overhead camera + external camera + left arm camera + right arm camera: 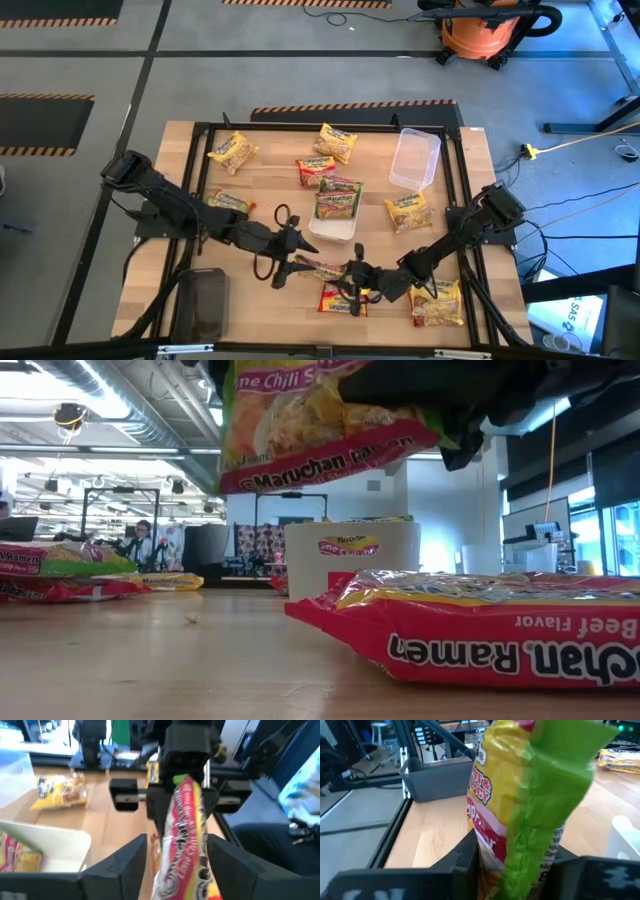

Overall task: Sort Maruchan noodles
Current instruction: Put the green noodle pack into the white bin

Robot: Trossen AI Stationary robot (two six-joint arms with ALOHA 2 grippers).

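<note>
Worktop point(180, 200) of pale wood carries everything here, and places below are given from the white tray point(333, 226) at its middle. Both dark arms reach in low on the camera side of that tray and meet end to end over one lime-chili packet point(322, 268), green, red and yellow, held off the wood. Its long axis runs along the line between the two pincers, so each has one end of it. The right pincer point(362, 277) is clamped on the packet's far end, fingers narrow around the crinkled wrapper. The left pincer point(296, 262) stands with its fingers parted on either side of the near end; I judge it is about to take hold, a handover from the right arm. A dark tray point(204, 303) lies well left of the white one, a clear tray point(415, 158) beyond it to the right. A red beef packet point(340, 298) lies just under the meeting point, other packets scattered around.
</note>
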